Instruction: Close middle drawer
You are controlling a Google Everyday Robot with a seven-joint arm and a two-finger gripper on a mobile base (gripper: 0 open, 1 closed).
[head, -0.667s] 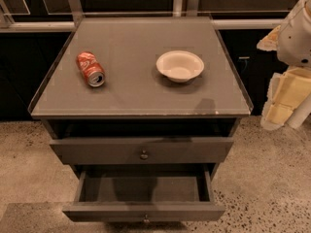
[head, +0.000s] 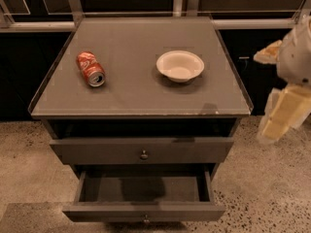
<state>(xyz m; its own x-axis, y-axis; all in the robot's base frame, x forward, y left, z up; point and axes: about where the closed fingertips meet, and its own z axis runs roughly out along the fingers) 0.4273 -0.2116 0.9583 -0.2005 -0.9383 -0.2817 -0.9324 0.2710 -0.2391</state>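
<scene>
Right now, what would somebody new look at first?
Probably the middle drawer, pulled far out low at the front and looking empty. Next the red can lying on its side at the left of the cabinet top, with a white bowl to its right. The robot's claw hangs off the cabinet's right side.

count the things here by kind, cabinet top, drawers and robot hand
cans: 1, red can lying on the cabinet top
bowls: 1, white bowl on it too
drawers: 2, upper drawer, middle drawer pulled open
grippers: 1, gripper right of the cabinet top
total: 5
</scene>
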